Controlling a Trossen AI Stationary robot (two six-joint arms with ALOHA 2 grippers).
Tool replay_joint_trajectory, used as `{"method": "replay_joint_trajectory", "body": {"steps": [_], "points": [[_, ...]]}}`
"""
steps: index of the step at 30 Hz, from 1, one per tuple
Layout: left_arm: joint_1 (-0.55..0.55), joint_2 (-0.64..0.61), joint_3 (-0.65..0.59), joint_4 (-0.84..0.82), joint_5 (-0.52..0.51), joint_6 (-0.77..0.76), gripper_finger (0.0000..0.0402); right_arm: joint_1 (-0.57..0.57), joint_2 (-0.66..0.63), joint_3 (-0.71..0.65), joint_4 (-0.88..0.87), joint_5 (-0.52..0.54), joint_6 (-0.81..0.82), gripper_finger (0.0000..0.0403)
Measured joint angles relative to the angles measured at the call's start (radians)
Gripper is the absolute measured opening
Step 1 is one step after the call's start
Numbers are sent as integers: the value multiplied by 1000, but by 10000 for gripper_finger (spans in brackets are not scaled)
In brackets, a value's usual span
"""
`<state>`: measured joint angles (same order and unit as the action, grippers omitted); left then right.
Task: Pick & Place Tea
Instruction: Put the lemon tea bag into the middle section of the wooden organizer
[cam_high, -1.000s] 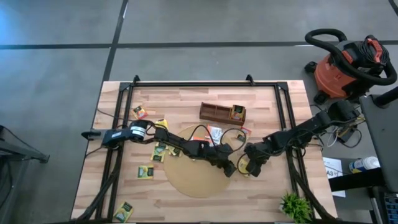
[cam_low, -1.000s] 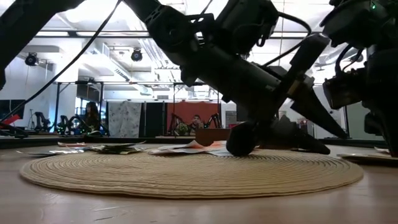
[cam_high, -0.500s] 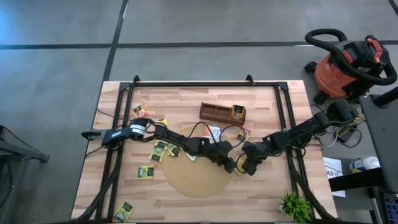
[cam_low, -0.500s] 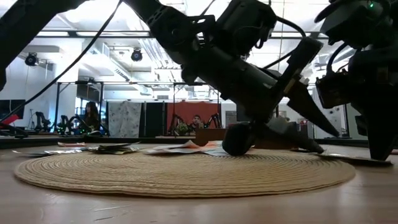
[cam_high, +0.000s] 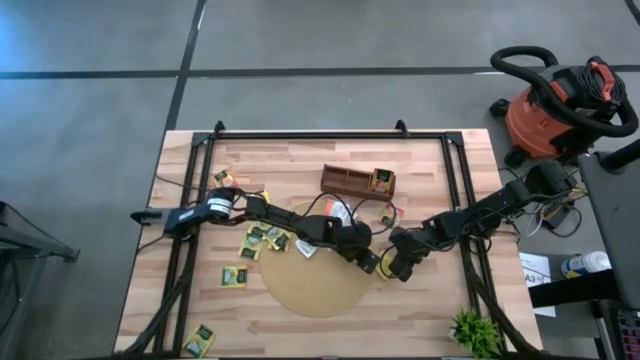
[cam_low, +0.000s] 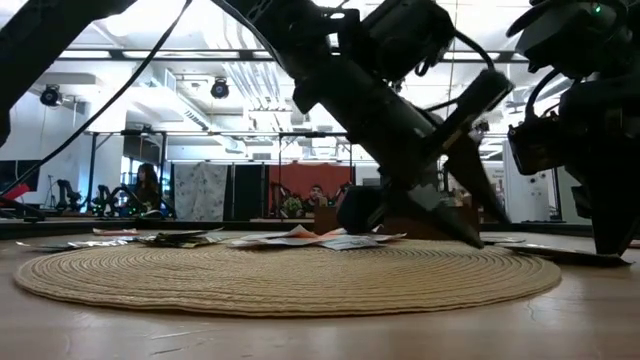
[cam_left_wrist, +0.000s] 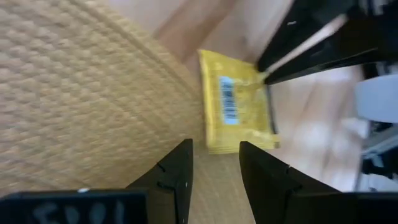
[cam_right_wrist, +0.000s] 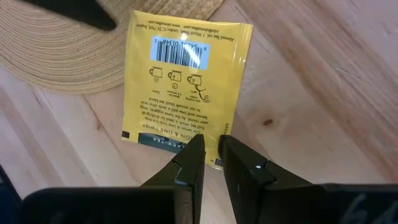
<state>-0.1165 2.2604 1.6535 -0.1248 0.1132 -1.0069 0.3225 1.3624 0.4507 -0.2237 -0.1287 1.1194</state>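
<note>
Round woven mat (cam_low: 290, 280) lies flat on the bench (cam_low: 560, 330) and fills most of the foreground. One dark arm (cam_low: 380, 90) slants down from the top centre, its pointed claw (cam_low: 455, 205) tips held just above the mat's far right edge. Second arm (cam_low: 600, 130) stands at the right edge, reaching down to the bench beside the mat; its claw tips aren't clear. Flat sachets (cam_low: 300, 238) are scattered along the far rim of the mat, more of them (cam_low: 100, 240) off to the left. A brown box (cam_low: 340, 215) sits behind them, partly hidden by the arm. Room behind: a red panel, ceiling lights, a person (cam_low: 148, 190) at left.
</note>
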Motion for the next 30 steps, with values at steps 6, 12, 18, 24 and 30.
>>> {"method": "replay_joint_trajectory", "body": {"steps": [6,12,18,24,30], "points": [[0,2,-6,3,1,-9,126,0,0,-2,38,0,8,59],[-5,15,-6,24,20,-11,126,0,1,-2,66,13,33,59],[-5,22,-6,69,32,-21,126,0,1,-2,71,23,34,59],[-5,25,-6,99,27,-19,122,0,1,-2,74,27,38,59],[-5,25,-6,97,17,-12,80,0,1,-2,76,27,36,59]]}}
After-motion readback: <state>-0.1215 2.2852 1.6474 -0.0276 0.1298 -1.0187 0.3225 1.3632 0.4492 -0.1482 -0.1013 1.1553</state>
